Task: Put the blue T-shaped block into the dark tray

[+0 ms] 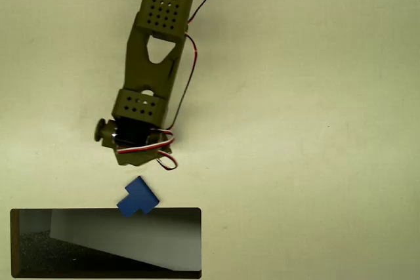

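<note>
In the overhead view the blue T-shaped block (138, 197) lies at the far edge of the dark tray (79, 210), its lower corner just over the thin brown rim. The tray has a dark speckled floor and a slanted pale-grey panel (131, 234). My olive-green gripper (140, 155) hangs just above the block in the picture, with a small gap of table between them. Its fingers are hidden under the wrist motor, so whether they are open or shut is not visible. Nothing shows in its grasp.
The arm (161, 37) reaches down from the top of the picture, with red and white cables along its right side. The tray fills the bottom-left corner. Plain cream tabletop lies to the right and left of the arm.
</note>
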